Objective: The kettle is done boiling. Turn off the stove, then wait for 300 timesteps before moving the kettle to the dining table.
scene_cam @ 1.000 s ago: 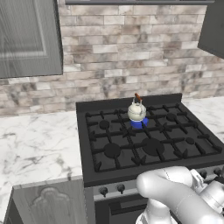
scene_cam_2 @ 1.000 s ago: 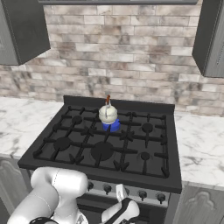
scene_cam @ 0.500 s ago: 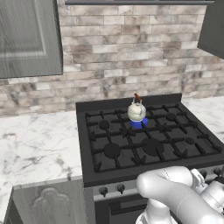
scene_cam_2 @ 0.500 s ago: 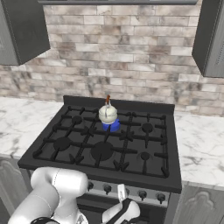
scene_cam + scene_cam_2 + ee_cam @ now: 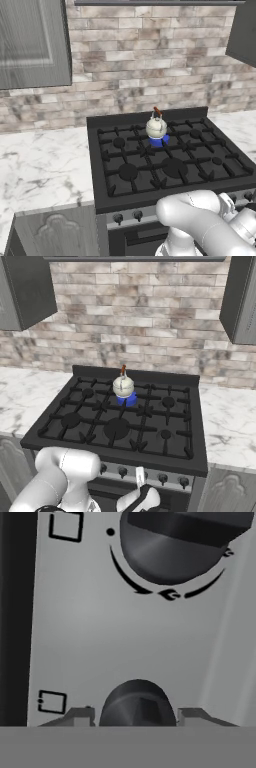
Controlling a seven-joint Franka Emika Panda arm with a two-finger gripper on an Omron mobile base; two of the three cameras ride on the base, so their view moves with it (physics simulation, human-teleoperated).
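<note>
We are at the stove's (image 5: 120, 421) steel front panel (image 5: 85, 627), working on the first step, turning the burner off. In the hand view a dark knob (image 5: 137, 704) sits at the bottom centre between the 2 finger tips of the gripper (image 5: 135, 717), which stand part-way apart on either side of it; we cannot tell whether they touch it. A second, larger-looking knob (image 5: 175, 547) fills the upper right of that frame. To do this well, we should close squarely on the knob's sides, keep the hand on its axis, and check that the blue flame (image 5: 127, 401) under the kettle (image 5: 123, 386) dies. The kettle is small, round and cream-white, with a thin arched handle tipped red-orange, standing upright on a rear centre burner, just above the middle of both base views.
</note>
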